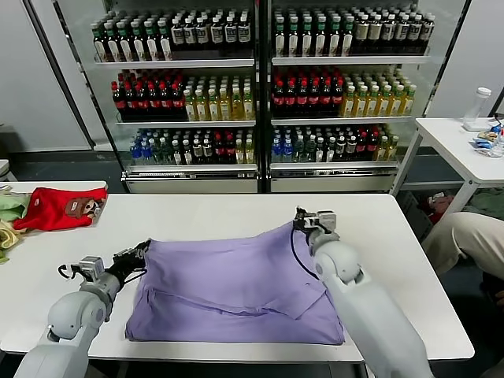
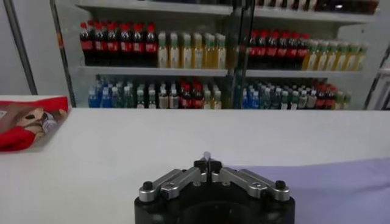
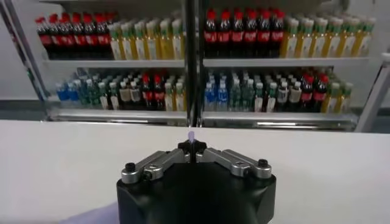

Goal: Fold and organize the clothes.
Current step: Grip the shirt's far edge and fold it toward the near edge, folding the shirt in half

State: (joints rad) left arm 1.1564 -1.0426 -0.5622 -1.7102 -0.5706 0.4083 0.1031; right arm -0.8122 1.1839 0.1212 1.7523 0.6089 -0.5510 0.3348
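The lavender T-shirt (image 1: 232, 287) lies spread on the white table (image 1: 197, 213), plain side up, with a fold across its lower right. My left gripper (image 1: 143, 250) is shut on the shirt's far left corner. My right gripper (image 1: 300, 221) is shut on the shirt's far right corner, which is lifted slightly off the table. In the left wrist view my gripper (image 2: 207, 162) pinches a sliver of lavender cloth, and the shirt (image 2: 341, 189) spreads beside it. In the right wrist view my gripper (image 3: 192, 141) pinches a small lavender tip.
A red shirt with a brown print (image 1: 61, 208) lies at the table's far left, beside green and yellow garments (image 1: 9, 216). Drink coolers (image 1: 260, 87) stand behind the table. A second white table (image 1: 465, 146) and a seated person's leg (image 1: 468, 236) are on the right.
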